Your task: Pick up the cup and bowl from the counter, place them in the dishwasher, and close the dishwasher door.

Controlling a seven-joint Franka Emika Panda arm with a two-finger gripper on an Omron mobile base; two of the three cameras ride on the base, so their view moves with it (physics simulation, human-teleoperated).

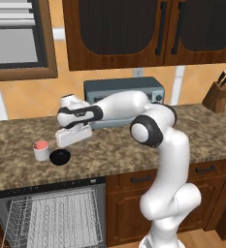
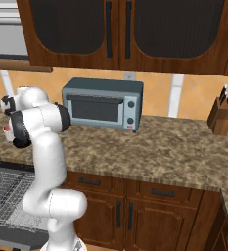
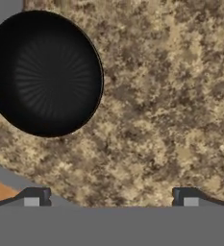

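On the counter [image 1: 134,152], I am seeing the bowl [image 1: 60,157] sitting just beside the cup [image 1: 41,150], the two nearly touching, above the dishwasher [image 1: 56,213], whose wire rack is showing below. I am holding the gripper [image 3: 111,197] over bare worktop with its jaws standing wide apart and nothing between them; the bowl is lying off toward one fingertip, untouched.
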